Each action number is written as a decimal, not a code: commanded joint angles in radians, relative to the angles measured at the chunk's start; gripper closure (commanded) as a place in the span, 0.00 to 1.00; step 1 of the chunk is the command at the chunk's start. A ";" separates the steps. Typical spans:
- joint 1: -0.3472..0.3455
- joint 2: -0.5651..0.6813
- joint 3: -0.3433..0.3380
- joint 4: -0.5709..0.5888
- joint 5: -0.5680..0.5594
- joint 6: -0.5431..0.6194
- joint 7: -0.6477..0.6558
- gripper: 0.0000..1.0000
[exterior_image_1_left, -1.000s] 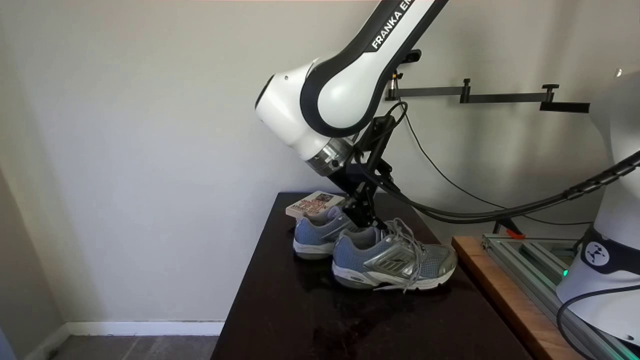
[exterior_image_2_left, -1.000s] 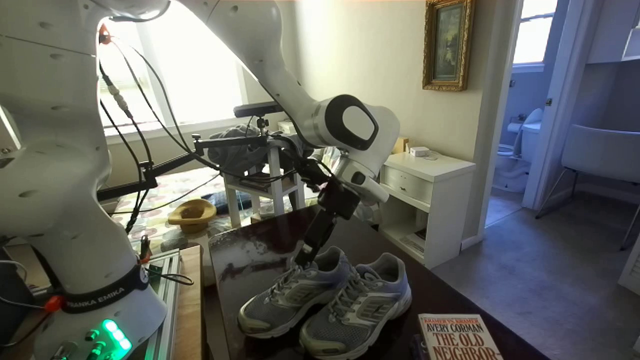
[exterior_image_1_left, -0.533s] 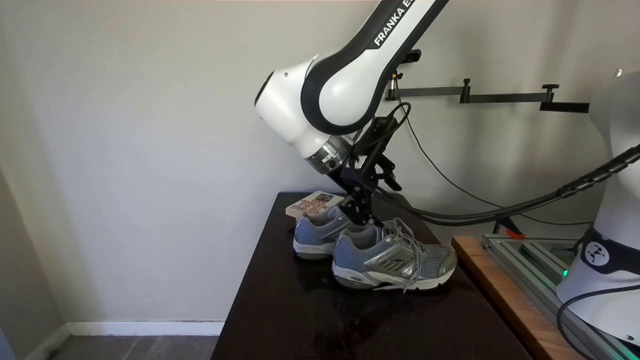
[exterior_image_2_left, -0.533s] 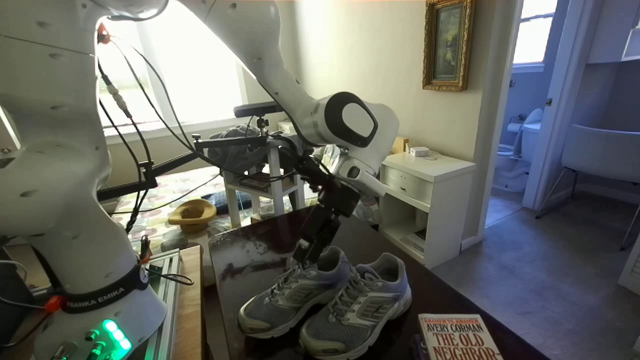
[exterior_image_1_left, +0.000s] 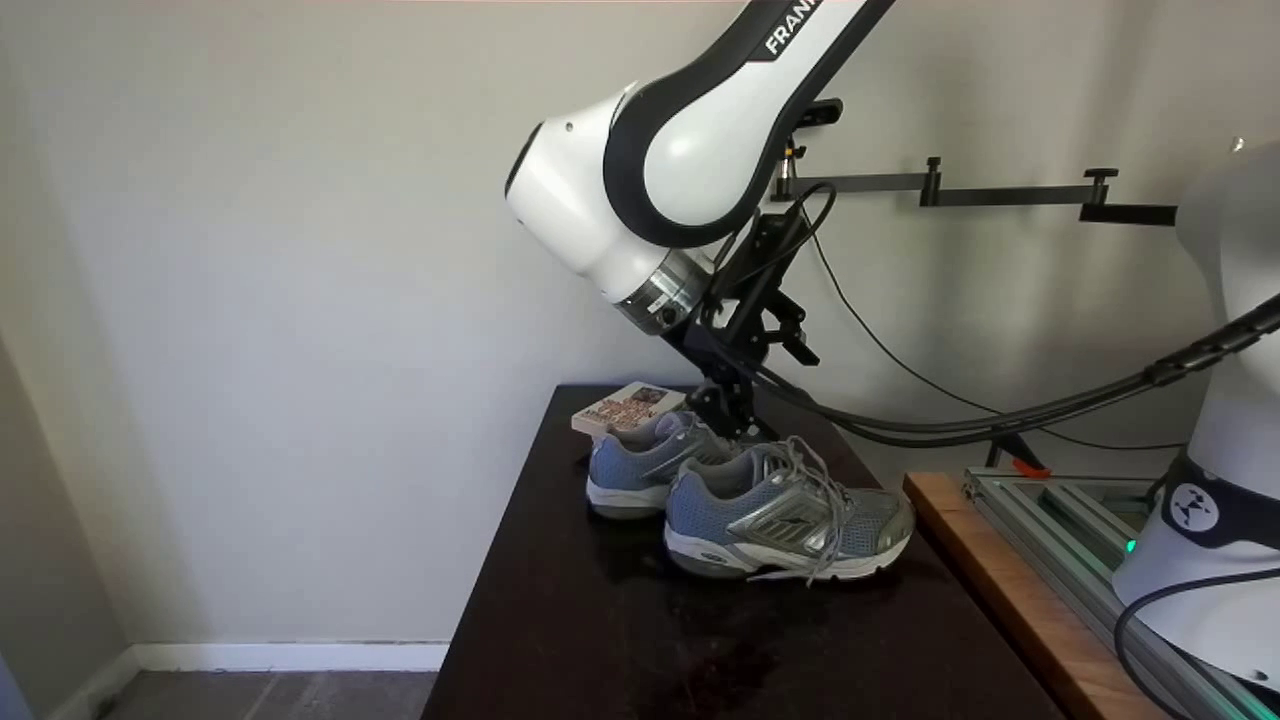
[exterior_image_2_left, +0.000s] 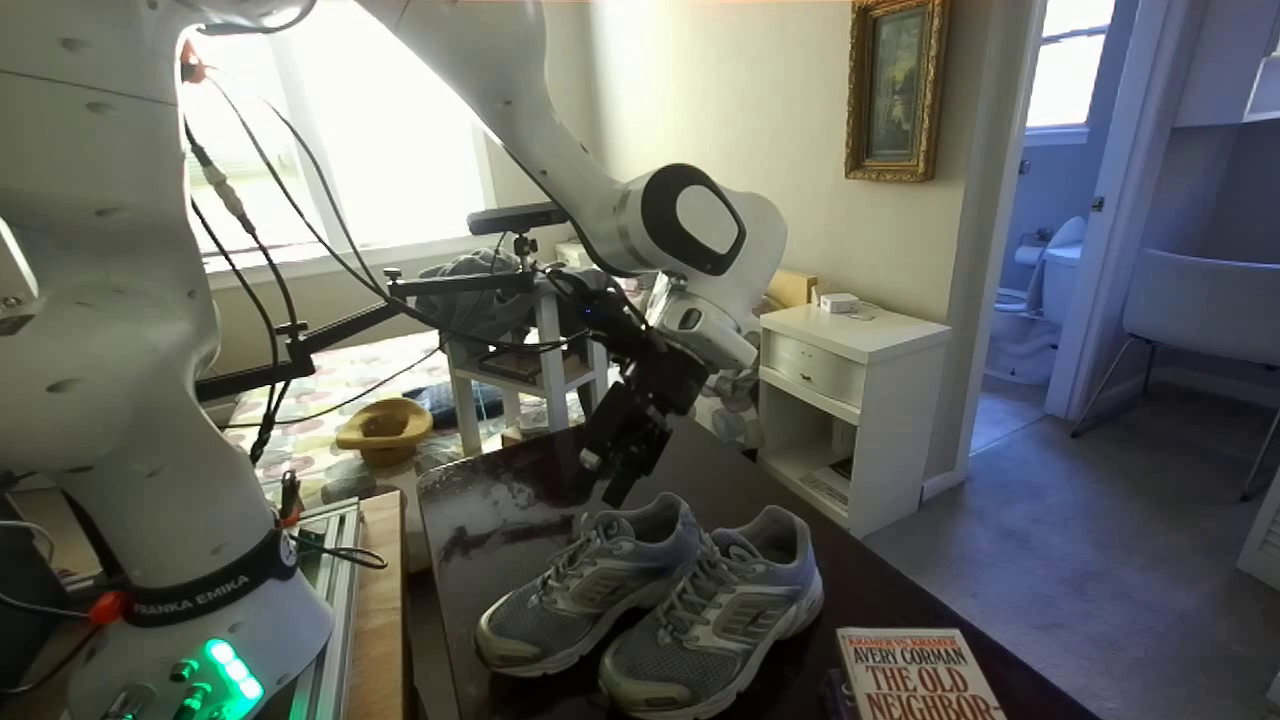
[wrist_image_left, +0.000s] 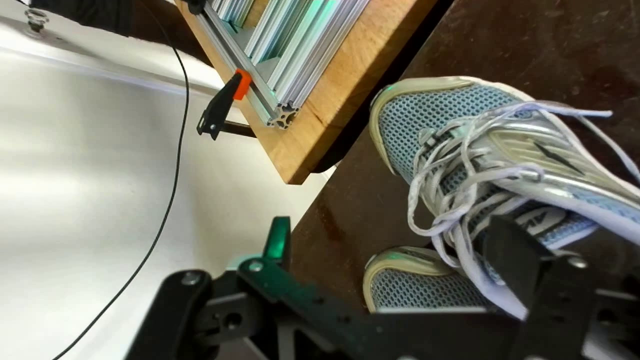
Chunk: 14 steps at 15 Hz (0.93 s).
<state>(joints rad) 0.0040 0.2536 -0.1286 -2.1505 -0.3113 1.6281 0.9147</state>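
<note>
Well beyond the shoes (exterior_image_2_left: 690, 602), a nightstand (exterior_image_2_left: 900, 430) holds papers (exterior_image_2_left: 826, 484).

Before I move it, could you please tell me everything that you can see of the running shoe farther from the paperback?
This running shoe has a blue-grey, mesh-like upper with silvery panels, pale laces hanging loosely and a white midsole. It stands sole down on the dark table, beside the other running shoe, toe toward the wooden board. The open tool is close above; whether it touches the shoe, I cannot tell.
</note>
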 joint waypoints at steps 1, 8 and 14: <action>-0.001 -0.049 0.003 -0.043 -0.023 -0.012 0.026 0.00; -0.021 -0.038 -0.003 -0.081 -0.024 0.065 0.014 0.00; -0.018 -0.044 -0.007 -0.113 -0.054 0.180 0.023 0.00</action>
<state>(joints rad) -0.0138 0.2321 -0.1377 -2.2289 -0.3269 1.7600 0.9197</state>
